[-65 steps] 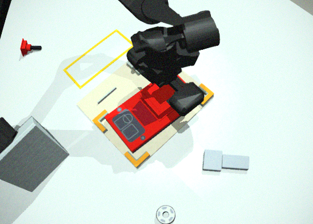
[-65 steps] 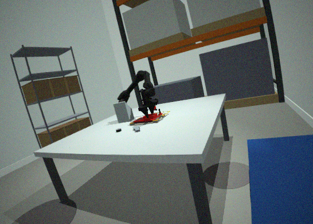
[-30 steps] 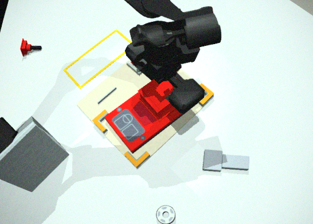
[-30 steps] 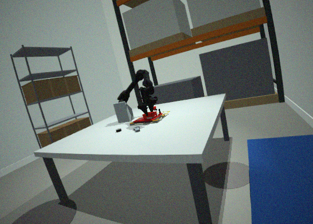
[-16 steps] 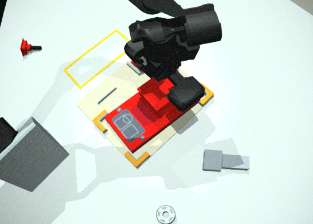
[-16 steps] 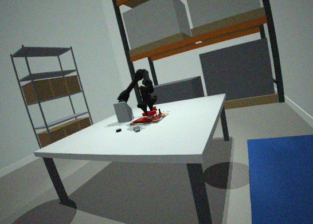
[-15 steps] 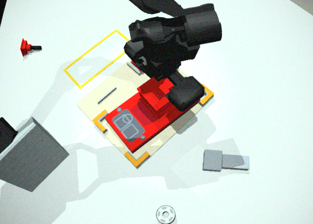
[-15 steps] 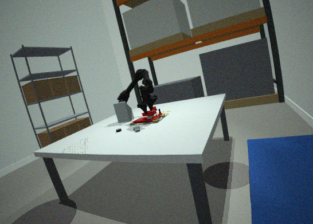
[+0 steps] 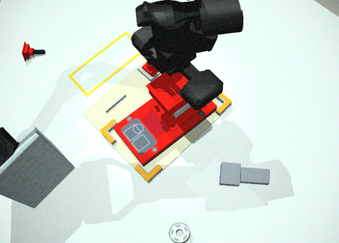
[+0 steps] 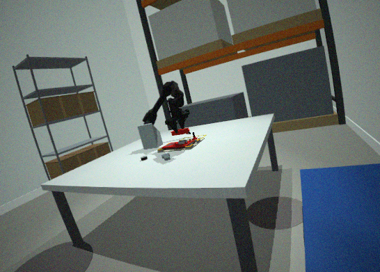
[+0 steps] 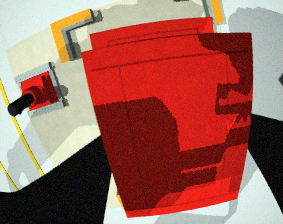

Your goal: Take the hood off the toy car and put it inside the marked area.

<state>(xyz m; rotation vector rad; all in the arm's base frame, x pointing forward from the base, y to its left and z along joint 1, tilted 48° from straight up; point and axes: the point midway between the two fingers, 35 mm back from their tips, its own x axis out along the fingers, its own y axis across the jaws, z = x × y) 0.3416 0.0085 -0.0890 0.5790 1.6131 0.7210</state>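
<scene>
The red hood (image 9: 161, 92) (image 10: 180, 132) (image 11: 157, 85) is off the toy car, held in the air above it. My gripper (image 9: 178, 81) (image 11: 177, 132) is shut on the hood, one black finger at each side; the arm hides one finger in the top view. The red car body (image 9: 161, 142) (image 10: 170, 146) lies on a cream board (image 9: 99, 114) below, with a grey part showing in its uncovered bay. The marked area, a yellow outline (image 9: 98, 55) (image 11: 20, 127), lies on the table beside the board; the arm covers one end of it in the top view.
A red part with a black peg (image 9: 149, 68) (image 11: 37, 92) stands in a holder on the board near the outline. A similar red part (image 9: 27, 51) lies beyond. A tall grey block (image 9: 37, 171) (image 10: 147, 136), a grey two-part piece (image 9: 255, 176) (image 10: 166, 156) and a wheel (image 9: 186, 228) stand around.
</scene>
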